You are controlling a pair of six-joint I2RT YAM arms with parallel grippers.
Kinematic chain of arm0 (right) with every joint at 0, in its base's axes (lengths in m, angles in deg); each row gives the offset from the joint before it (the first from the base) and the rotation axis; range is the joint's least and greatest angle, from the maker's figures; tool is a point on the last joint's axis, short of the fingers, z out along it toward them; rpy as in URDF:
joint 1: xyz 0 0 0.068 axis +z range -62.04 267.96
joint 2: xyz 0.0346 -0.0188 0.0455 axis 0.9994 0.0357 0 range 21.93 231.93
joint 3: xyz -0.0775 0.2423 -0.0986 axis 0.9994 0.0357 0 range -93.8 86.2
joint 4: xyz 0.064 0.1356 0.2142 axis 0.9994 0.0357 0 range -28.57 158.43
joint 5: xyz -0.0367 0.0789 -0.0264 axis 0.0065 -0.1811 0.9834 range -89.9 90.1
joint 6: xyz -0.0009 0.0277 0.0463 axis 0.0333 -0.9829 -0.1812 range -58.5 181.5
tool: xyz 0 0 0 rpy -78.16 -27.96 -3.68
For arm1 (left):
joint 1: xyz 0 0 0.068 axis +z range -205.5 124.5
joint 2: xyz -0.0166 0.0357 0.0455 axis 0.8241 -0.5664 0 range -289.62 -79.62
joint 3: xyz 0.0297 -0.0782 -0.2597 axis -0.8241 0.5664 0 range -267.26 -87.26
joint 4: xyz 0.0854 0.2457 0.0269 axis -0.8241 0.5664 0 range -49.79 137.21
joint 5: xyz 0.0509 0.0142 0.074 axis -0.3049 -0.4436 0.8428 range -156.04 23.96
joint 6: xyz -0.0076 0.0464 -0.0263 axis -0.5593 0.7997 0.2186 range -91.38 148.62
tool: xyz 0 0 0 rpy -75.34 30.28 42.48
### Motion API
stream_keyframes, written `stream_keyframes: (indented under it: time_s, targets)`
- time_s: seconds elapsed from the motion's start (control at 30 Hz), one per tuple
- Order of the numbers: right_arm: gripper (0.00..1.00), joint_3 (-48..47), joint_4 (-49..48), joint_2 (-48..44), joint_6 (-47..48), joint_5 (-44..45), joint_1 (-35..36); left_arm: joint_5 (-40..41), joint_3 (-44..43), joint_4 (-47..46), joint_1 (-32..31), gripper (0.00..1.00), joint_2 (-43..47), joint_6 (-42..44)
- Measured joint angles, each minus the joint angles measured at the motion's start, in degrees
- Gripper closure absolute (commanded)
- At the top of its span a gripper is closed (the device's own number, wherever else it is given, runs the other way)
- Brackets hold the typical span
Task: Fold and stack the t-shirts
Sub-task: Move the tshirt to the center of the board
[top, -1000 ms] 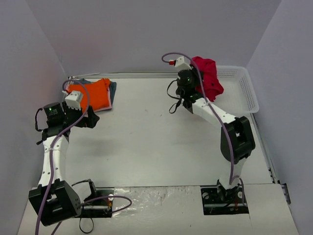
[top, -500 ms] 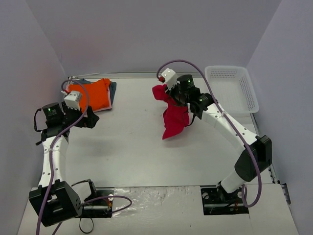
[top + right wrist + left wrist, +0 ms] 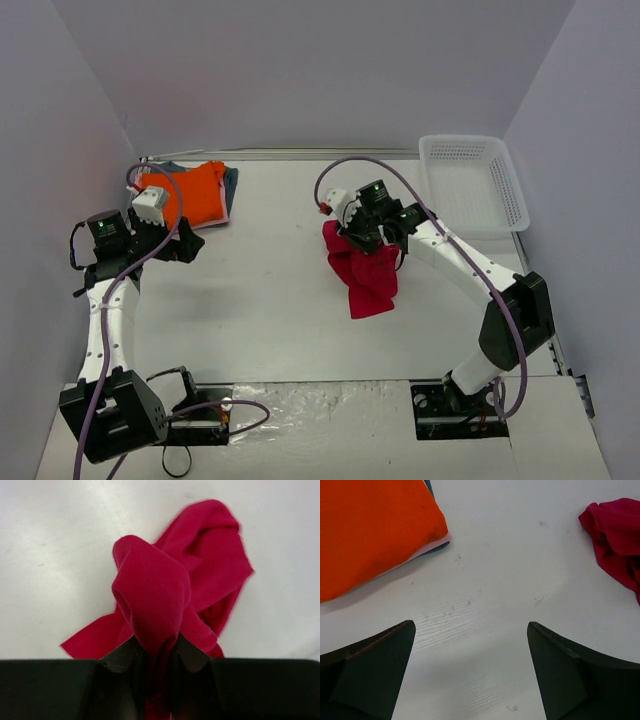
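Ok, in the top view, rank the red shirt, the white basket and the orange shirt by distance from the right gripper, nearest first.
1. Red shirt, held in the right gripper, mid-table.
2. White basket, back right.
3. Orange shirt, back left.

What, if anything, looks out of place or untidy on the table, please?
The crimson-red cloth t-shirt is a crumpled heap mid-table, one bunch pinched in the right gripper, unlike the bright orange folded t-shirt lying flat at the far left. Nothing looks spilled or damaged.
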Motion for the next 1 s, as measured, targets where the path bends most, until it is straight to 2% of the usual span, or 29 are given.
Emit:
stream_keyframes:
  time_s: [0.07,0.13,0.2,0.33,0.57,0.83,0.93,1.0]
  targets:
    - [0.74,0.4,2.7,-0.9,1.6,-2.0,3.5,0.0,0.0,0.0,0.0,0.06,0.0,0.0]
    - [0.39,1.2,5.6,-1.8,2.7,-3.9,7.7,-0.3,0.0,0.0,0.0,0.06,-0.1,0.0]
    - [0.14,2.5,9.2,-2.8,4.4,-5.7,12.0,-0.5,0.0,0.0,0.0,0.06,-0.4,0.0]
    - [0.09,4.9,14.8,-3.8,7.2,-7.8,15.4,-0.8,0.0,0.1,0.0,0.06,-1.2,0.0]
    - [0.13,6.2,17.9,-4.3,8.4,-7.6,10.6,-0.9,0.0,0.3,0.0,0.06,-1.3,0.1]
    - [0.29,6.0,18.1,-5.5,7.1,-6.6,1.2,-4.0,-0.8,2.4,-0.4,0.05,-2.4,1.5]
    - [0.30,6.0,17.9,-5.5,5.4,-6.5,-1.4,-4.9,-4.4,7.2,-3.7,0.05,-5.6,4.9]
    - [0.32,6.0,17.5,-5.5,4.2,-6.5,-3.0,-4.9,-8.1,10.7,-8.4,0.05,-9.0,7.6]
